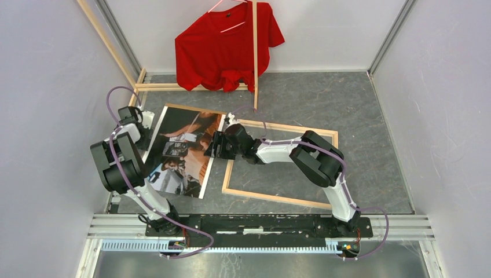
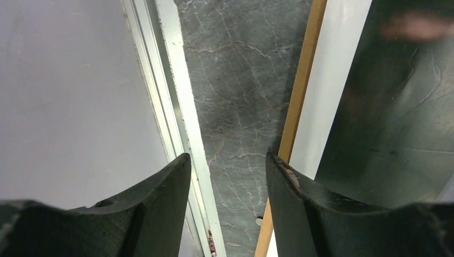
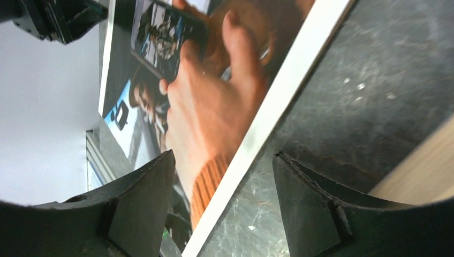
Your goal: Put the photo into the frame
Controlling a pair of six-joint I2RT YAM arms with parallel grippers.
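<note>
Face up on the grey marbled bench (image 1: 359,104), close along its left edge: the photo (image 1: 182,153), long sides running from the near edge toward the far one, white border along the left and right sides only; beneath it, showing only as a thin strip at the far and left sides, a brown sheet (image 1: 194,108) (cardboard by the look, though little beyond its edge in view). Just to the right, toward the middle of the bench, flat with pale bare wood upward: the frame (image 1: 278,197), grey bench showing through its opening; between its left rail and the photo's right side, a narrow band of bare bench, so beside each other and not overlapping. Reaching across the frame from the near right corner: the right arm (image 1: 315,156); right jaws open, low astride the photo's right edge, one of the fingers (image 3: 139,214) over the printed hand and orange cuff, the other over the bare band; nothing gripped; contact with the paper impossible to tell. At the photo's left side, toward the far left corner: the left arm (image 1: 118,165); left jaws open as well, one finger (image 2: 160,214) over the metal rail (image 2: 182,107) at the foot of the left wall, the other at the brown strip, only bare bench between them. At the far edge: a red T-shirt (image 1: 220,46) hanging on a pale wooden rack (image 1: 255,58).
</note>
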